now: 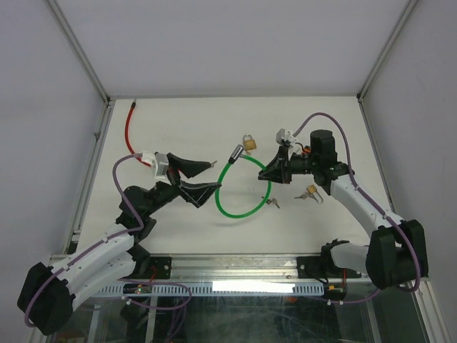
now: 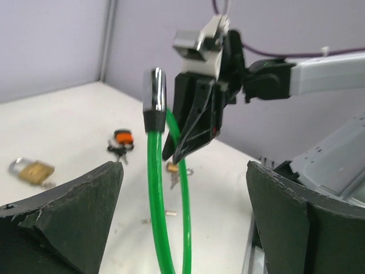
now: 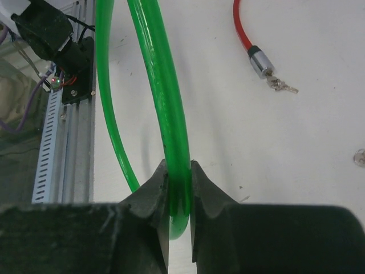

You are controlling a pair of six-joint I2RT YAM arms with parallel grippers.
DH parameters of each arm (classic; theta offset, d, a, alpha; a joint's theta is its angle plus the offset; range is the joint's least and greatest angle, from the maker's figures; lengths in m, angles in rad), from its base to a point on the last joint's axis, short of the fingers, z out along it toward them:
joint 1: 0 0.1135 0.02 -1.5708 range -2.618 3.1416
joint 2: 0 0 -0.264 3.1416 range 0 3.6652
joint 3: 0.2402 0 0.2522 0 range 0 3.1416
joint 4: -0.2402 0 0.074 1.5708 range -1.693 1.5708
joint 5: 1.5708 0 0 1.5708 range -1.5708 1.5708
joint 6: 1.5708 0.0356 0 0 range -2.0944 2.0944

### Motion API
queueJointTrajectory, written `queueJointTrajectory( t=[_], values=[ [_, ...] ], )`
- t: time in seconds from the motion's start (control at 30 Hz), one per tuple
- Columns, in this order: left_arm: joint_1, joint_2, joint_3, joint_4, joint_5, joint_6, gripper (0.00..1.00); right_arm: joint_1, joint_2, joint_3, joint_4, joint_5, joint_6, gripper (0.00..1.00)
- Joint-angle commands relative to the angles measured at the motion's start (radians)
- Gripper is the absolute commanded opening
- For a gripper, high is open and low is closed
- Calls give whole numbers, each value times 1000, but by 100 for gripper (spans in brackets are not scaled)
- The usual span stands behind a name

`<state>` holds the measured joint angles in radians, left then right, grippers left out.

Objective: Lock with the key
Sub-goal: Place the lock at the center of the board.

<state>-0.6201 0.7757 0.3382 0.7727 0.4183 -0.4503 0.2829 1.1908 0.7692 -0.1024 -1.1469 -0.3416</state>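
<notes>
Your right claw (image 3: 178, 171) is pinched tight on the green cable (image 3: 166, 103), whose metal end (image 2: 154, 88) stands up in the air, joined to the cable's other end. Your left claw (image 1: 213, 176) gapes wide and empty, just short of that end. The keys (image 1: 273, 203) lie on the tabletop (image 1: 178, 121) beside the loop, in neither claw. The green cable is already closed into a loop; key pickup, insertion and the turn all seem left.

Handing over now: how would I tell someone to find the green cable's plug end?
On the white table, find the green cable loop at its centre, pinched by the right gripper. Its joined end stands near the brass padlock: a silver plug with a black collar, the only shiny cylinder on green cable.
</notes>
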Motion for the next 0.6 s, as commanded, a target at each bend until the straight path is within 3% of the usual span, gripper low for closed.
queueJointTrajectory(
  t=[0.0,0.13,0.3,0.57],
  values=[
    [8,14,-55,-66,-150,31,93,-26,43,81,81,23,184,0],
    [8,12,-118,-12,-232,-20,99,-49,68,79,120,44,274,0],
    [9,-18,-191,5,-350,-76,99,-57,106,95,124,127,370,0],
    [8,-20,-194,-144,-508,-97,99,-57,257,212,82,324,555,0]
  ],
)
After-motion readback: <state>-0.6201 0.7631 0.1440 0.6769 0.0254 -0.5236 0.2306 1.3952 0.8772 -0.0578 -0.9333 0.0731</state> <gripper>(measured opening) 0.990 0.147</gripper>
